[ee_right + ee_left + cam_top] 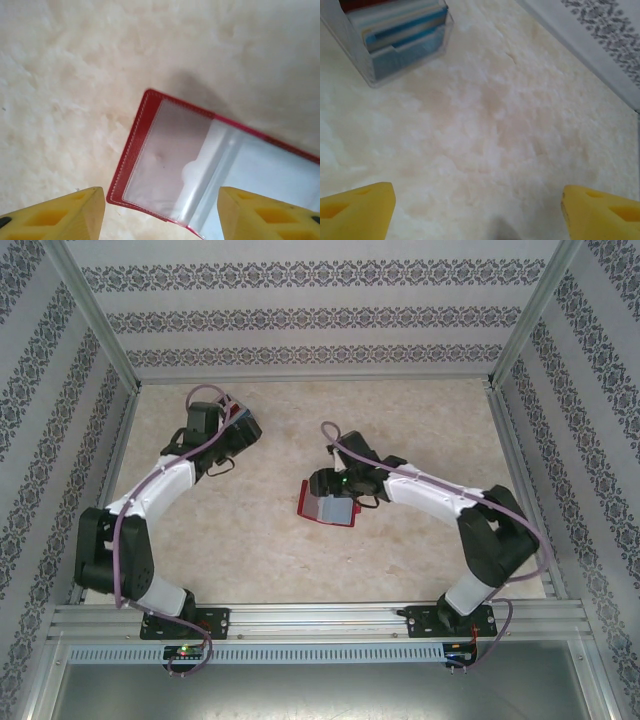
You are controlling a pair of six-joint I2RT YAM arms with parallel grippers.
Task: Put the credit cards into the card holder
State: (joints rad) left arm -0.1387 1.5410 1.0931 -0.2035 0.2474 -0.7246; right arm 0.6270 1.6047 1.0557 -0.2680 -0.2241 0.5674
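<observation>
Left hand [479, 212] is open with nothing between the fingers, over bare desk [510, 130] at far left. The credit cards [402, 27] sit slotted in a clear stand [375, 70], ahead and to the left of that hand, near but apart; blue edges show, red at the top. Left arm looks nearer for the pick. The far wall is close, so a near-side approach looks safest. The card holder [328, 508] lies open mid-desk, pockets up, long axis roughly left-right, well apart from the stand with bare desk between. Right hand [162, 215] is open over one end, not clamping it.
</observation>
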